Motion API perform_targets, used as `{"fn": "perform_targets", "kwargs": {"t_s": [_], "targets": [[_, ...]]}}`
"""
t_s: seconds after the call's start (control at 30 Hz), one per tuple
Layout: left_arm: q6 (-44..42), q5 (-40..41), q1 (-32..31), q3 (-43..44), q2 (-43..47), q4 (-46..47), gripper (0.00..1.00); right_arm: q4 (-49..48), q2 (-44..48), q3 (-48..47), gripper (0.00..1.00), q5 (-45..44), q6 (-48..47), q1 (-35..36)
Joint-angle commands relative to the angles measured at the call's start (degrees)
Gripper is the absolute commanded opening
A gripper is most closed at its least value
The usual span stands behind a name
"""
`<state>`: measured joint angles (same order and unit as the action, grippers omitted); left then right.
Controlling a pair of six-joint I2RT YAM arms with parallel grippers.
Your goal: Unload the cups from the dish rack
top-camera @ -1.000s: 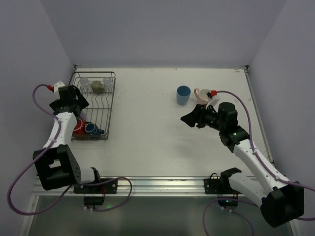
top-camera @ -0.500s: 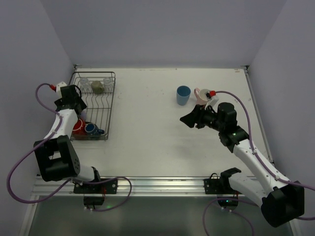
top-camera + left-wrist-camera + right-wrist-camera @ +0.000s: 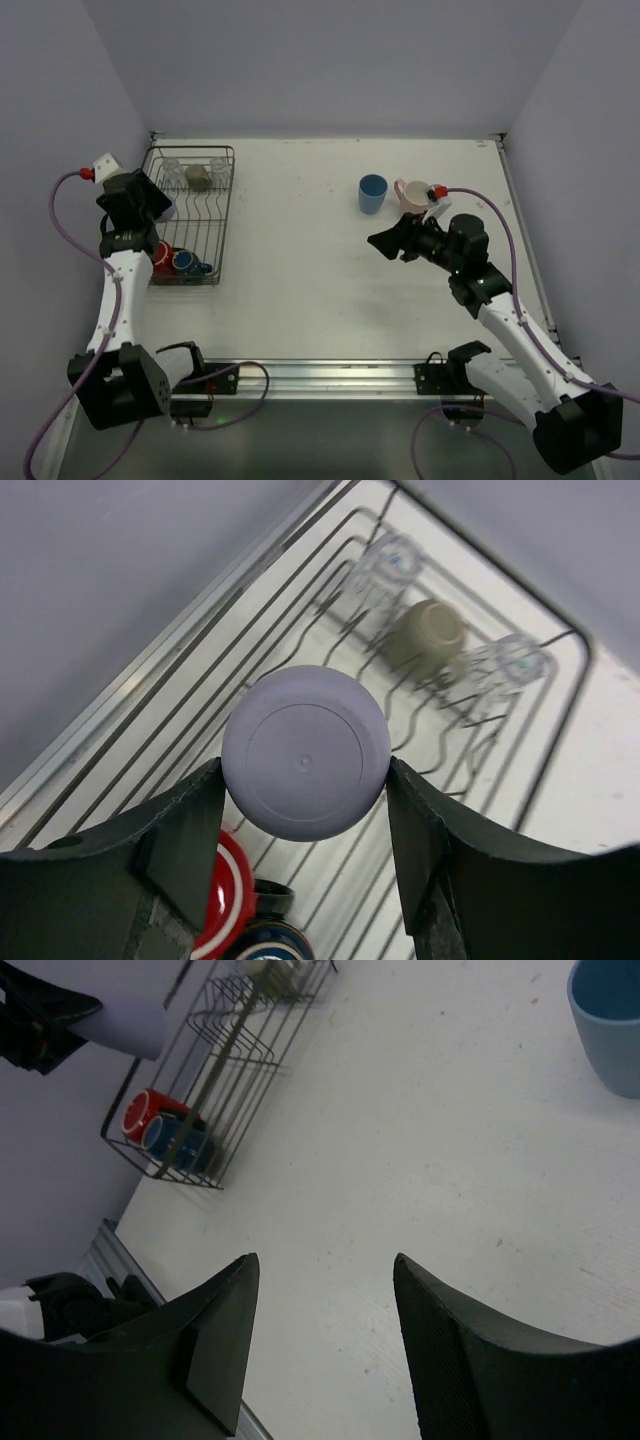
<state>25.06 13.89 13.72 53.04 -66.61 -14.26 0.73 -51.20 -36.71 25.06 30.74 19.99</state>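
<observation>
Left wrist view: my left claw (image 3: 305,815) is clamped on the tumbler (image 3: 305,750), one finger on each side of its wall and its flat base facing the lens. I hold it above the left side of the rack (image 3: 548,695), which sits at the far left corner of the surface (image 3: 300,260).

The tumbler looks like smooth plastic. I judge it light, stiff and hard to break, but slick, so a firm grip across the middle of the wall seems safest.

In the rack, a beige mug (image 3: 425,638) sits between two glasses (image 3: 385,565) at the far end. A red mug (image 3: 225,905) and a dark cup (image 3: 270,945) lie at the near end.

My right claw (image 3: 322,1265) is partly open and holds nothing. It hovers over the surface toward the right edge, near the blue cup (image 3: 372,193) and pink mug (image 3: 412,193).
</observation>
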Motion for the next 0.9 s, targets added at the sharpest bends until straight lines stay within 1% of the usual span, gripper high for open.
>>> {"fn": "perform_targets", "kwargs": {"t_s": [0.0, 0.03, 0.07, 0.13, 0.17, 0.23, 0.27, 0.33, 0.37, 0.4, 0.43, 0.47, 0.53, 0.57, 0.63, 0.67, 0.77, 0.87], "targets": [[3.4, -5.7, -1.5, -1.6, 8.3, 2.7, 0.23, -8.5, 4.5, 0.9, 0.59, -0.3, 4.1, 0.7], [4.1, -7.0, -1.8, -2.1, 10.0, 2.8, 0.22, -9.2, 5.1, 1.0, 0.60, 0.3, 4.8, 0.9], [4.8, -10.0, -2.6, -2.9, 13.1, 2.7, 0.21, -10.2, 5.7, 1.2, 0.61, 1.0, 6.6, 1.1], [6.7, -12.8, -3.7, -3.7, 16.1, 2.8, 0.21, -14.2, 5.7, 1.6, 0.62, 2.8, 8.4, 1.8], [7.5, -16.2, -4.6, -4.9, 18.8, 3.4, 0.20, -16.2, 5.3, 1.6, 0.66, 3.2, 9.8, 3.1], [10.0, -20.4, -5.0, -5.9, 21.1, 3.9, 0.20, -17.8, 3.7, 0.9, 0.68, 3.2, 10.6, 6.1], [12.4, -25.2, -5.4, -7.5, 23.1, 5.7, 0.19, -20.0, 2.2, 0.7, 0.71, 2.8, 11.1, 7.2], [15.3, -30.7, -6.1, -9.7, 24.7, 8.7, 0.19, -22.8, 0.5, 0.5, 0.74, 2.1, 11.8, 10.7], [16.8, -36.2, -6.4, -11.7, 25.8, 12.0, 0.19, -25.9, -0.6, 0.5, 0.76, 2.1, 12.7, 11.6], [20.4, -38.9, -6.7, -12.9, 26.3, 14.3, 0.19, -27.3, -2.6, 0.3, 0.79, 2.1, 13.0, 12.4], [22.4, -44.1, -6.9, -15.6, 26.8, 17.7, 0.19, -28.7, -3.6, 0.2, 0.80, 2.1, 13.6, 13.7], [26.3, -46.2, -7.5, -16.7, 27.2, 22.3, 0.19, -30.8, -4.6, 0.0, 0.81, 2.1, 13.7, 14.4], [29.8, -50.4, -8.3, -20.0, 27.6, 26.5, 0.19, -32.5, -7.8, -1.1, 0.82, 2.4, 14.0, 15.9], [32.6, -51.2, -9.6, -20.9, 27.9, 30.4, 0.19, -34.4, -8.6, -1.3, 0.83, 2.3, 14.2, 16.4], [34.7, -53.0, -11.5, -23.4, 28.1, 33.7, 0.19, -36.0, -11.8, -2.4, 0.83, 2.4, 14.5, 17.6], [36.8, -53.3, -12.3, -24.2, 28.0, 37.2, 0.19, -36.9, -12.9, -3.0, 0.83, 2.4, 14.6, 17.9], [39.6, -54.1, -15.1, -26.8, 27.3, 43.2, 0.19, -38.0, -16.7, -5.5, 0.83, 2.7, 15.1, 18.9], [40.9, -54.8, -15.9, -28.3, 25.4, 47.3, 0.19, -38.5, -19.8, -8.1, 0.82, 3.0, 15.4, 19.5]]}}
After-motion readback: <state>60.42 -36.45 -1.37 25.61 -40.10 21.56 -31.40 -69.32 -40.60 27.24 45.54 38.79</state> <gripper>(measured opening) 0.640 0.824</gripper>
